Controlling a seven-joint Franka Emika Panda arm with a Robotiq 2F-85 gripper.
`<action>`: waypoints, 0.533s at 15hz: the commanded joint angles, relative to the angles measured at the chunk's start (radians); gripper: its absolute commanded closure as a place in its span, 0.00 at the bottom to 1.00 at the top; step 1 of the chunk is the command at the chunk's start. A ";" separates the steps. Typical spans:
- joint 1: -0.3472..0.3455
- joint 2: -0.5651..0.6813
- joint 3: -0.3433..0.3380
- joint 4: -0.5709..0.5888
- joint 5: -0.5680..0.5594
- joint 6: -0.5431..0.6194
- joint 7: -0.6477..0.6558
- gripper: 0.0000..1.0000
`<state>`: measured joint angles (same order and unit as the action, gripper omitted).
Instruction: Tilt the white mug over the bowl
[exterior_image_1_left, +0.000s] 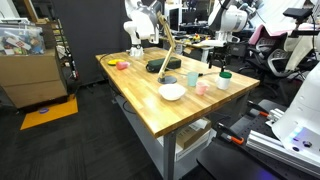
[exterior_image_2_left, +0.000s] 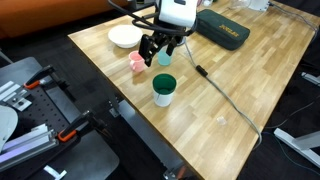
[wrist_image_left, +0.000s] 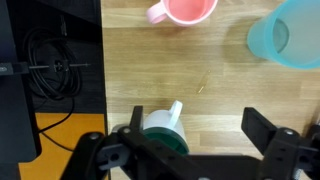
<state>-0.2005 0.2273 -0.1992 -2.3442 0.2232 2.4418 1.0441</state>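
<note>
white mug (exterior_image_2_left: 164, 90) near pink cup (exterior_image_2_left: 137, 62)

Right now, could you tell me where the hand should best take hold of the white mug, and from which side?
Grip the white mug across its round side wall, just under the rim. It stands upright with free space around it, so the open hand could probably come down from above and close across it, clear of the pink cup.

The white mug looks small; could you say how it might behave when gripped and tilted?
The white mug looks rigid, so it probably won't deform. Its smooth wall may slip in the tool. Standing upright and narrow, it could tip if nudged high.
</note>
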 joint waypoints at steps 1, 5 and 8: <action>0.014 0.000 -0.014 0.001 0.004 -0.003 -0.003 0.00; -0.001 0.029 -0.012 0.013 0.050 -0.002 -0.019 0.00; -0.005 0.071 -0.027 0.025 0.073 0.001 -0.001 0.00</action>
<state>-0.2014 0.2592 -0.2154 -2.3432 0.2604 2.4421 1.0451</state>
